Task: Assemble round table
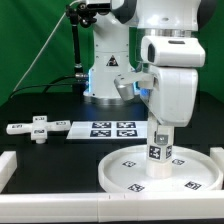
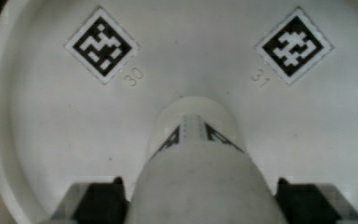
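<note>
Gripper (image 1: 161,130) clamps short white cylindrical plastic post (image 1: 158,150) upright over large rimmed white plastic disc (image 1: 125,172), at the exterior view's right. Any tilt or off-centre descent could jam the seating.

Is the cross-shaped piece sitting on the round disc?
No, the cross-shaped piece lies off to the exterior view's left, apart from the round disc.
</note>
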Motion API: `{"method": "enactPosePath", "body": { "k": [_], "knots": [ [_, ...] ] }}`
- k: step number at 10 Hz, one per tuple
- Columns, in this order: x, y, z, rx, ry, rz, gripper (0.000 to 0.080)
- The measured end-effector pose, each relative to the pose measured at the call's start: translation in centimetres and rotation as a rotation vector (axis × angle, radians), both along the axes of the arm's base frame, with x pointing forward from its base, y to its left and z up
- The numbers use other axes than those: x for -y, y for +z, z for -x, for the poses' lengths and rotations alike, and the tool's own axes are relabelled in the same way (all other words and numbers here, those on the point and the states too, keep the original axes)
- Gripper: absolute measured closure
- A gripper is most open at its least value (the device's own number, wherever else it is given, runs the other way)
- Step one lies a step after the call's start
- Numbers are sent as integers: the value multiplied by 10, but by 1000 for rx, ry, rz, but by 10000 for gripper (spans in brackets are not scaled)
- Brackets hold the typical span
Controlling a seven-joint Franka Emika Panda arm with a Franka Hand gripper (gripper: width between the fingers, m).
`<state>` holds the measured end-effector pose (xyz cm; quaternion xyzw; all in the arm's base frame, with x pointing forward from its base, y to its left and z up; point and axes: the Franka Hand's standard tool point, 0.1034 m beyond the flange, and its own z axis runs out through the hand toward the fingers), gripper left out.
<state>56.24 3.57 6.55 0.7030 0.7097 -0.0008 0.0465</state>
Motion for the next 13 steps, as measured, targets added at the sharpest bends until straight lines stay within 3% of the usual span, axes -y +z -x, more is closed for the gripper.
{"method": "enactPosePath", "body": {
  "k": [4, 13],
  "knots": [
    [4, -2, 1, 11, -420, -46, 390],
    [-2, -2, 3, 19, -1090, -115, 390]
  ]
}}
